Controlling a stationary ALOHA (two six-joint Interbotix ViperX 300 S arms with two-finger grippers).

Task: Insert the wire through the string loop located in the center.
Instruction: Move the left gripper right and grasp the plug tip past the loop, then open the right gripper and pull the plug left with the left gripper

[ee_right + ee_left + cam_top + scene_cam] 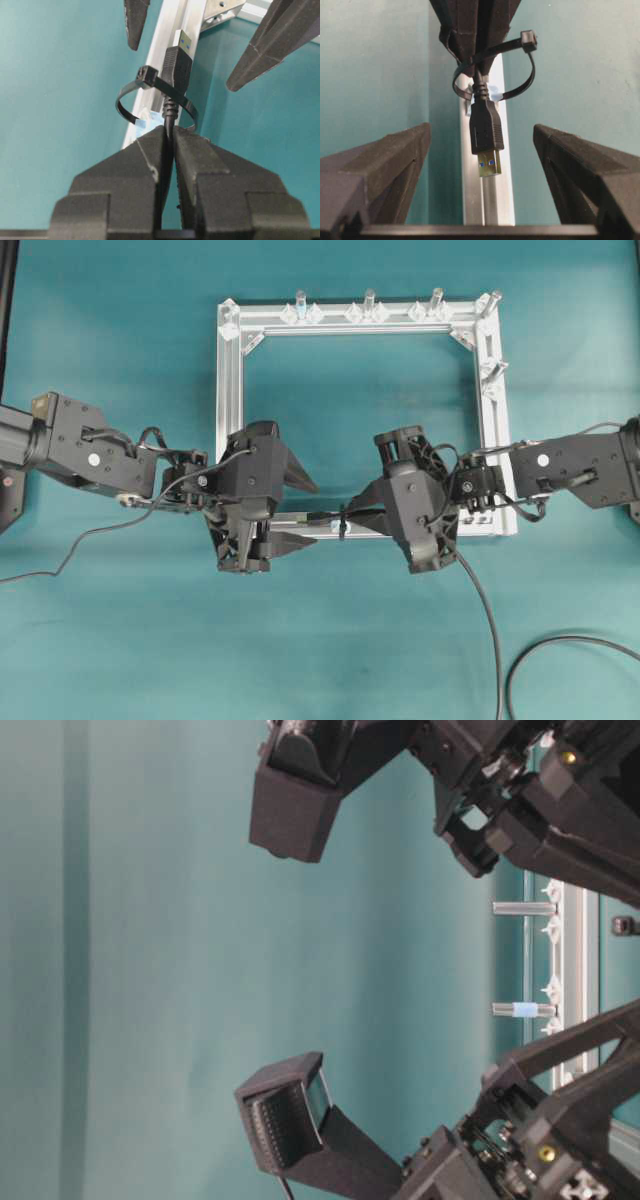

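We see a black wire (pixel 486 131) with a gold-coloured tip showing blue inside, passing a black string loop (pixel 492 70). Our silver rail (pixel 487 200) lies on a plain teal table (pixel 120 640), beside a pale-blue fitting (pixel 150 122).

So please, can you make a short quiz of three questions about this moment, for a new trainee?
1. True or false: the plug of the wire has already passed through the string loop.
2. Which gripper holds the wire? A) left gripper B) right gripper C) neither
3. Fill in: the left gripper's jaws stand ____ on either side of the plug.

Key
1. True: in both wrist views the plug lies beyond the loop, over the silver rail.
2. B: its jaws are shut on the cable just behind the loop.
3. Open: neither finger touches the plug.
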